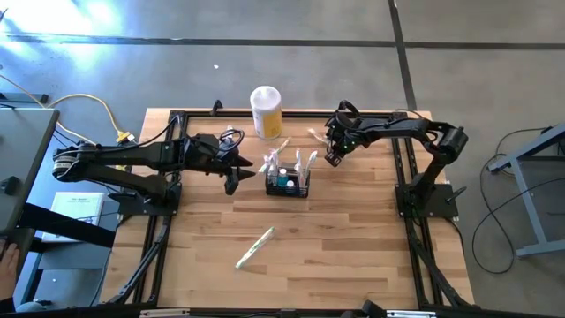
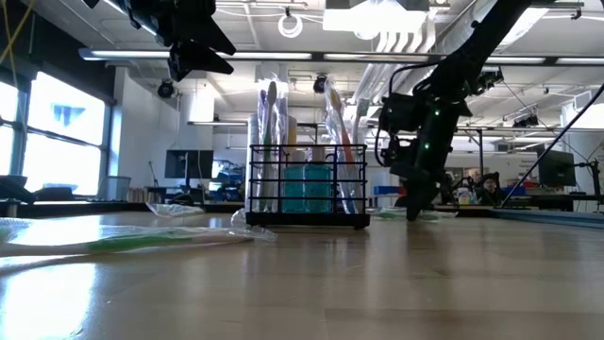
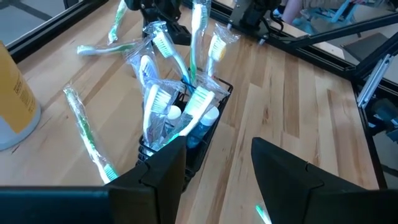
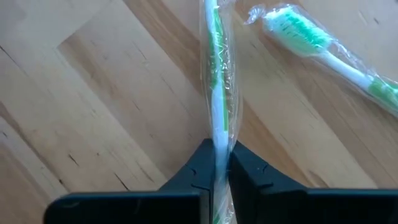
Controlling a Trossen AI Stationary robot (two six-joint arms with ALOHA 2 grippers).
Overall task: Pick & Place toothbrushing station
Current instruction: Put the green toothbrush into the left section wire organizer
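Toothbrushing station (image 1: pixel 288 184): black wire caddy, upright mid-surface, holding wrapped toothbrushes and a teal bottle.
Right gripper (image 4: pixel 219 163): to the right of the caddy, low on the surface, fingers clenched on a wrapped green toothbrush (image 4: pixel 216 93).
Left gripper (image 3: pixel 217 163): just beside the caddy, raised, fingers parted, empty.

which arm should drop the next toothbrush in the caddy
Right. The right gripper is already shut on a wrapped toothbrush lying beside the wire caddy. The left gripper hovers open and empty on the caddy's other side.
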